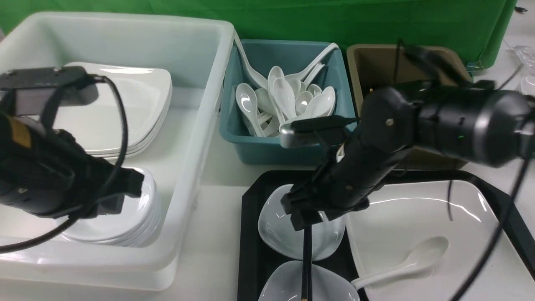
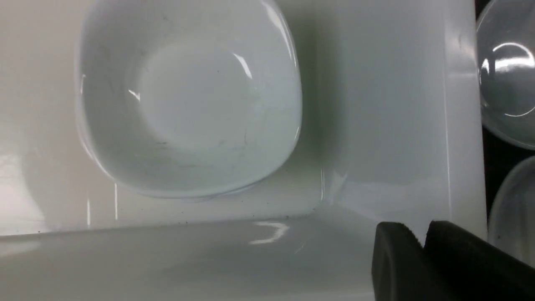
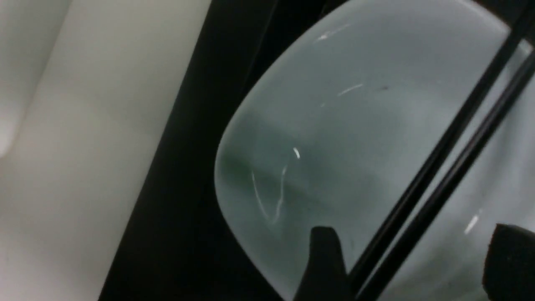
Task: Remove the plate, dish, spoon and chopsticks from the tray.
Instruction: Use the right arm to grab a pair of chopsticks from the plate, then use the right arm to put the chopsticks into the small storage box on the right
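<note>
While the right gripper [image 1: 304, 221] hangs with its claw apart over the chopsticks [image 1: 307, 263], the step in hand looks like the chopstick pick-up.

Chopsticks run 12-to-6 across the far dish [image 1: 276, 225] and near dish [image 1: 284, 284] on the 9 o'clock side of the tray [image 1: 250, 234]. Both sticks pass between the fingers [image 3: 326, 259], not yet pinched. The plate [image 1: 409, 217] fills the tray's 3 o'clock side, with the spoon [image 1: 413, 255] on its 6 o'clock part. Next move, as I judge it: close squarely on both sticks, lift clear of the dishes, and carry them toward the brown bin [image 1: 368, 67] at 1 o'clock. Left gripper [image 2: 420, 251] has its claw together, empty, over the white bin [image 1: 196, 125]. Unclear: the sticks' far ends are under the gripper and their near ends are cut off at the frame edge. Finger-to-dish contact cannot be told, and the brown bin's contents are behind the arm.
</note>
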Tool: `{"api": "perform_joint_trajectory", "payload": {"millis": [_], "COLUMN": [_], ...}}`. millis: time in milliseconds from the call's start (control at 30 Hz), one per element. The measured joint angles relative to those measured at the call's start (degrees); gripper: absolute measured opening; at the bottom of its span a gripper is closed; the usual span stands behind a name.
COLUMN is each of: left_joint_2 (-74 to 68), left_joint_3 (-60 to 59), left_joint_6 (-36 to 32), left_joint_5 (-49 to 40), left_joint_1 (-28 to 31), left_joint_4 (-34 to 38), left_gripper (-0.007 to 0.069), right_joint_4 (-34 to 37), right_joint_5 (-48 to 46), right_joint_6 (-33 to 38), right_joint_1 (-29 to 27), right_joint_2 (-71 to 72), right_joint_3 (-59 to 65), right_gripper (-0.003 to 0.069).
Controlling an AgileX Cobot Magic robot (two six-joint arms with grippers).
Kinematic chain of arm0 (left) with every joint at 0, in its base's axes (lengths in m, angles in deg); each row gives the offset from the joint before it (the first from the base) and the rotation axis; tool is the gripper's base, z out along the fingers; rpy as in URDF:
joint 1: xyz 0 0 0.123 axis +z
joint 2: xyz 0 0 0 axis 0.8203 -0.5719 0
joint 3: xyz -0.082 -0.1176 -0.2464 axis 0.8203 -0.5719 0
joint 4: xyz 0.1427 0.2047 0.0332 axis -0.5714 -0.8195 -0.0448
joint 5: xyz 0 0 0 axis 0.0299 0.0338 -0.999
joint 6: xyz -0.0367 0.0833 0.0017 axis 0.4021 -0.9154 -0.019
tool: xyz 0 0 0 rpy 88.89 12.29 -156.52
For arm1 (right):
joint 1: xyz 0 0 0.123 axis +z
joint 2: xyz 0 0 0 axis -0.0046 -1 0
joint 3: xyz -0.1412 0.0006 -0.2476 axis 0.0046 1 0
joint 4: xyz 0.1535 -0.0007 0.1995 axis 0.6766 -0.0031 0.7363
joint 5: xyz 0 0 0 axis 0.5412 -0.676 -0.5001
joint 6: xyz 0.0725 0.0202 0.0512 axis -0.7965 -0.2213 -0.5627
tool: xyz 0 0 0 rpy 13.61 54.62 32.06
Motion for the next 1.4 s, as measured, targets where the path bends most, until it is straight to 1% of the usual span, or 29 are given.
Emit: {"api": "perform_joint_trajectory", "payload": {"millis": [200, 300, 367, 433, 467, 500, 533, 600, 833, 1033, 1133, 1200, 1267, 1367, 1400], "left_joint_2": [1.3, 1.3, 1.3, 1.3, 1.3, 1.3, 1.3, 1.3, 1.3, 1.3, 1.3, 1.3, 1.3, 1.3, 1.3], "left_joint_3": [0.0, 0.0, 0.0, 0.0, 0.0, 0.0, 0.0, 0.0, 0.0, 0.0, 0.0, 0.0, 0.0, 0.0, 0.0], "left_joint_6": [0.0, 0.0, 0.0, 0.0, 0.0, 0.0, 0.0, 0.0, 0.0, 0.0, 0.0, 0.0, 0.0, 0.0, 0.0], "left_joint_5": [0.5, 0.5, 0.5, 0.5, 0.5, 0.5, 0.5, 0.6, 0.6, 0.6, 0.9, 1.3, 1.5, 1.5, 1.5], "left_joint_1": [0.0, 0.0, 0.0, 0.0, 0.0, 0.0, 0.0, 0.0, 0.0, 0.0, 0.0, 0.0, 0.0, 0.0, 0.0], "left_joint_4": [-0.6, -0.7, -0.9, -1.0, -1.0, -1.0, -1.0, -1.0, -1.0, -1.0, -1.0, -1.0, -1.0, -1.0, -1.0], "left_gripper": [0.0083, 0.0083, 0.0083, 0.0083, 0.0083, 0.0083, 0.0083, 0.0083, 0.0083, 0.0084, 0.0084, 0.0084, 0.0084, 0.0084, 0.0085], "right_joint_4": [0.6, 1.3, 1.7, 1.8, 2.0, 2.0, 1.9, 2.1, 2.1, 2.0, 2.4, 3.1, 3.5, 5.6, 6.1], "right_joint_5": [2.2, 2.5, 2.5, 2.5, 2.5, 2.6, 2.6, 2.7, 2.7, 1.3, -1.0, -4.7, -6.2, -8.2, -8.3], "right_joint_6": [-0.2, -0.2, -0.2, -0.2, -0.3, -0.4, -0.8, -1.4, -1.6, -0.6, -0.1, 1.1, 2.1, 4.2, 4.5], "right_joint_1": [0.7, 0.7, 0.8, 0.9, 0.9, 1.0, 1.1, 1.1, 1.1, 0.9, -1.1, -6.4, -9.3, -16.5, -17.8], "right_joint_2": [-3.0, -4.2, -4.7, -4.7, -4.7, -4.7, -4.7, -4.7, -3.9, 3.3, 7.9, 9.7, 9.3, 6.4, 5.5], "right_joint_3": [-0.3, -0.5, -0.6, -0.7, -0.7, -0.7, -0.7, -0.7, -0.7, -0.7, -2.2, -7.3, -10.1, -17.5, -19.8], "right_gripper": [0.0501, 0.0484, 0.0392, 0.0272, 0.0182, 0.0116, 0.0076, 0.0054, 0.0053, 0.0053, 0.0052, 0.0051, 0.0051, 0.0051, 0.0051]}}
